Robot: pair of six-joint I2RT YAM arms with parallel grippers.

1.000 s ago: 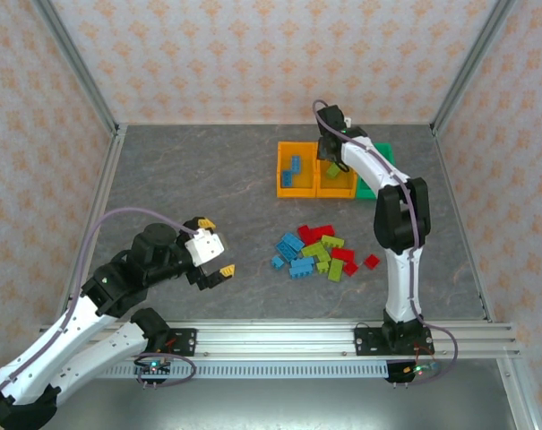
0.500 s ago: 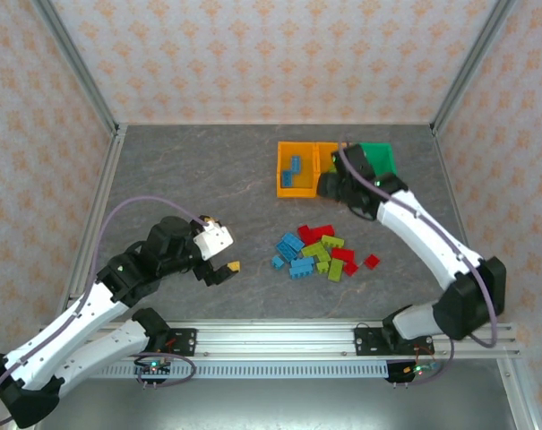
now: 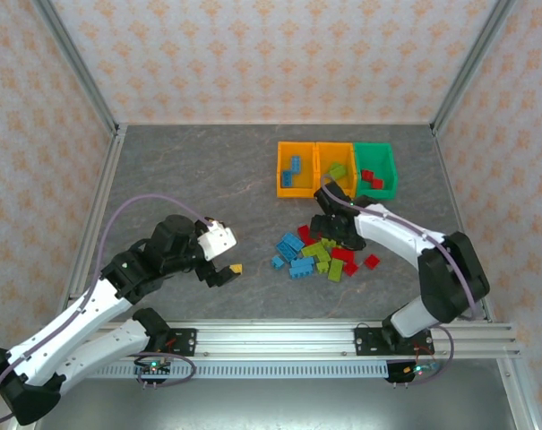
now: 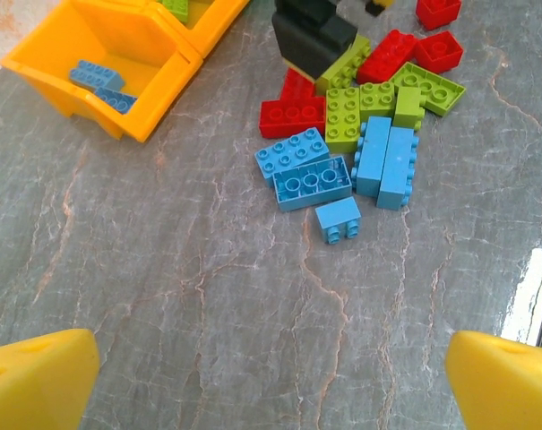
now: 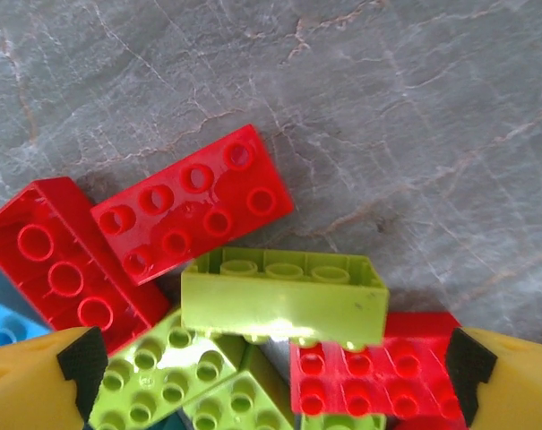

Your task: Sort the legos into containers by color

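Right hand (image 3: 335,231) open above a mixed heap.
Top view: it hangs over the small studded plastic legos (image 3: 320,255) on the grey surface (image 3: 190,179), near two orange-yellow plastic bins (image 3: 280,170) and a green plastic bin (image 3: 375,146); the left hand (image 3: 224,246) hovers spread wide, well apart. Left wrist view: blue bricks (image 4: 311,182) lie nearest. Right wrist view: a lime green brick (image 5: 284,296) leans on red bricks (image 5: 194,210); closing could pinch a red neighbour too, or tip it away.
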